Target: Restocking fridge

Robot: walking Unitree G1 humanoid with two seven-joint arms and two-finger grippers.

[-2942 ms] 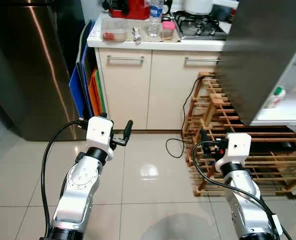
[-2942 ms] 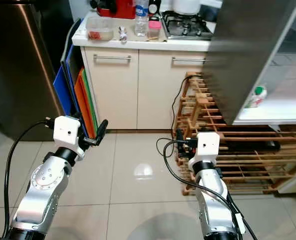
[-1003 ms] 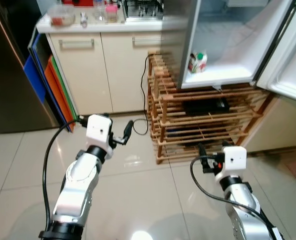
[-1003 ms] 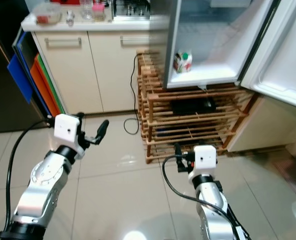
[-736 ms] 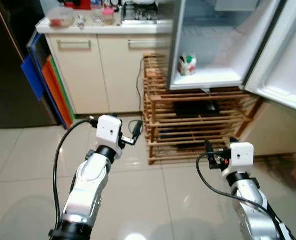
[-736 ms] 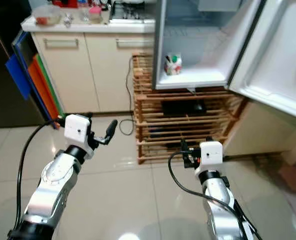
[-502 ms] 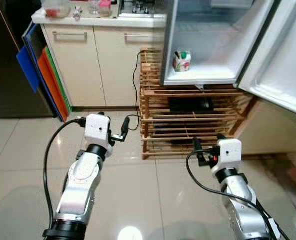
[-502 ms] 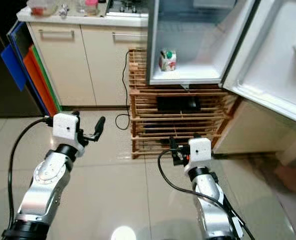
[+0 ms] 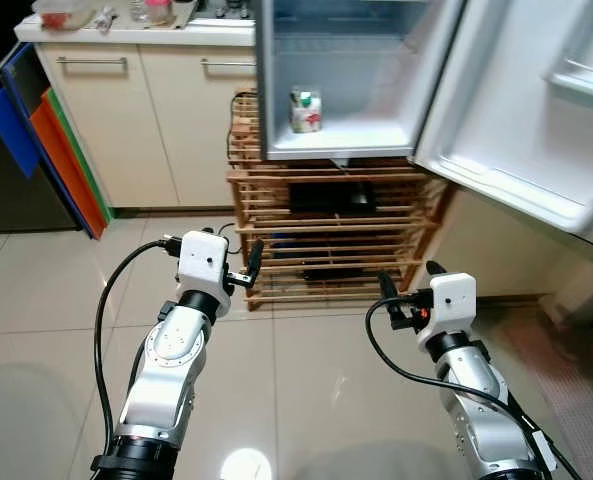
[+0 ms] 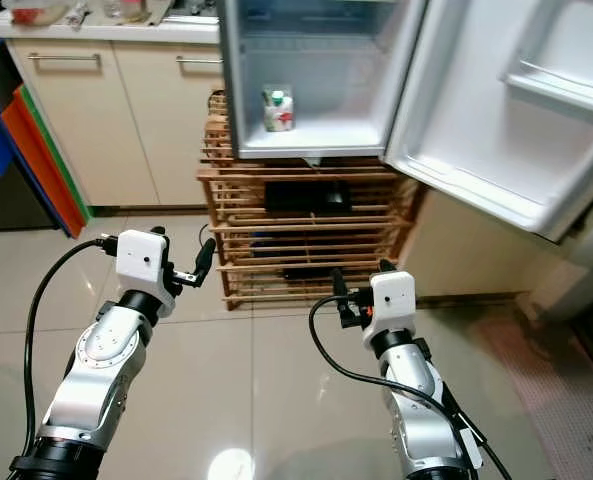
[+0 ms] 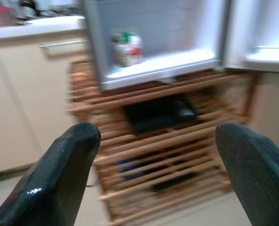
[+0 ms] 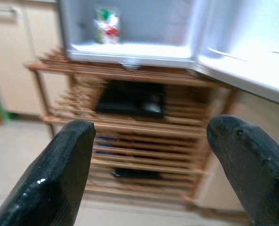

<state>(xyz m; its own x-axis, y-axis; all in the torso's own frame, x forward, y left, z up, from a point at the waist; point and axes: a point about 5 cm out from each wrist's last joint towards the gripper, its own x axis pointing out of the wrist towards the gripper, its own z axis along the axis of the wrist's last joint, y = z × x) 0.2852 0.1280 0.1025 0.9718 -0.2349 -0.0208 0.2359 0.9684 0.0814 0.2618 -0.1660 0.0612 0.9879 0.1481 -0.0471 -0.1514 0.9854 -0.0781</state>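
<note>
A small white fridge stands open on a wooden slatted rack, its door swung out to the right. One carton with a green cap and red print sits on the fridge's bottom shelf, also seen as the carton in the left wrist view. My left gripper is open and empty, held above the floor left of the rack. My right gripper is open and empty too, low in front of the rack's right end. Both point toward the rack and fridge.
Beige kitchen cabinets under a counter stand left of the fridge. Blue and orange boards lean at their left end. A black flat item lies in the rack. A beige unit stands under the open door. Glossy tiled floor lies ahead.
The camera has swung right, so the fridge and rack sit further left in the picture and more of the open door shows. Both grippers stay open and empty.
</note>
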